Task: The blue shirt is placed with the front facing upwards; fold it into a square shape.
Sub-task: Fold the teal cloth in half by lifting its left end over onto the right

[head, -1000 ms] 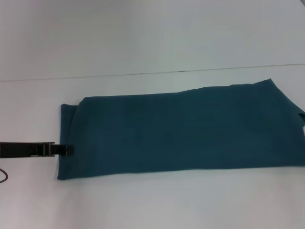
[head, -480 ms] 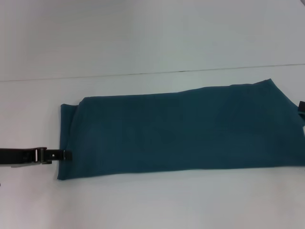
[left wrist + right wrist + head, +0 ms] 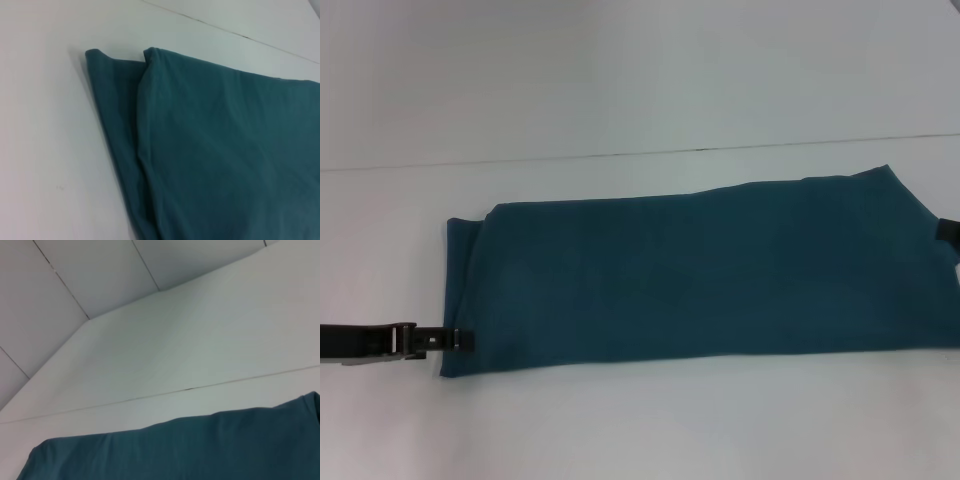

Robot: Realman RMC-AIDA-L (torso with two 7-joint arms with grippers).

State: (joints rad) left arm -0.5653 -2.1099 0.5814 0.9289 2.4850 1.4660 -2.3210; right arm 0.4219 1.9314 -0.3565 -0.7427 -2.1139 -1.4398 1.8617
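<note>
The blue shirt (image 3: pixel 700 275) is lying just as it was half a second ago, folded into a long band with only plain teal cloth facing up; what is changing is the arms. The left gripper (image 3: pixel 460 340) is sitting lower along the shirt's left end than before, nearer the front left corner of the cloth, with its dark tip reaching over that short edge; it is not pinching the cloth. The right gripper (image 3: pixel 948 230) is showing as a small dark piece at the shirt's right end, a little higher than it was, and its fingers cannot be made out. The band's long axis is running left to right across the white table (image 3: pixel 620 420), parallel to the table's front edge, its right end sitting slightly farther back than its left. In the left wrist view the left end is showing two layers, an upper fold (image 3: pixel 225 150) lying over a narrower strip (image 3: pixel 112 110) that is sticking out beside it.
</note>
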